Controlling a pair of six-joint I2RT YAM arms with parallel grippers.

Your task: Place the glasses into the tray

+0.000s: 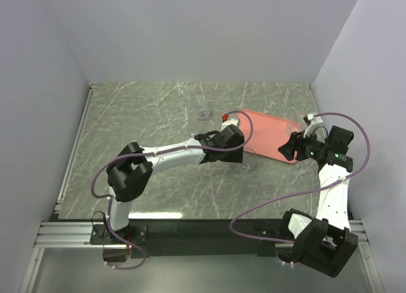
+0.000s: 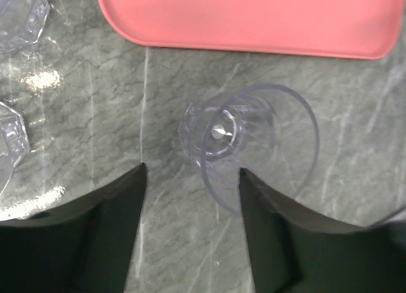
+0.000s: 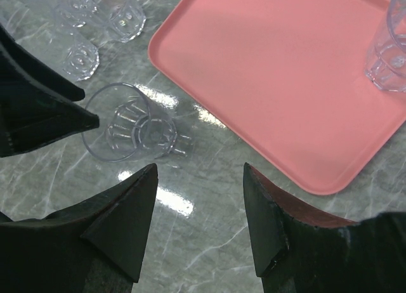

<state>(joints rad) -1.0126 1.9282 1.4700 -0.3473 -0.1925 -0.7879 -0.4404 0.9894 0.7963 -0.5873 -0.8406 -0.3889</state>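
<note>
A clear glass (image 2: 244, 141) stands upright on the marble table just short of the salmon-pink tray (image 2: 254, 20). My left gripper (image 2: 190, 172) is open; the glass sits ahead of its right fingertip (image 2: 254, 191), not between the jaws. The same glass (image 3: 127, 128) shows in the right wrist view beside the left arm's black finger (image 3: 44, 109). My right gripper (image 3: 200, 169) hangs open over bare table next to the tray (image 3: 285, 77) and holds nothing. One glass (image 3: 388, 52) stands on the tray's far corner. From above, the left gripper (image 1: 236, 153) is by the tray's (image 1: 269, 134) near-left edge.
Several more glasses (image 3: 79, 55) stand on the table left of the tray, two of them at the left edge of the left wrist view (image 2: 16, 14). Another glass (image 1: 203, 113) stands farther back. White walls close off the table's sides and back.
</note>
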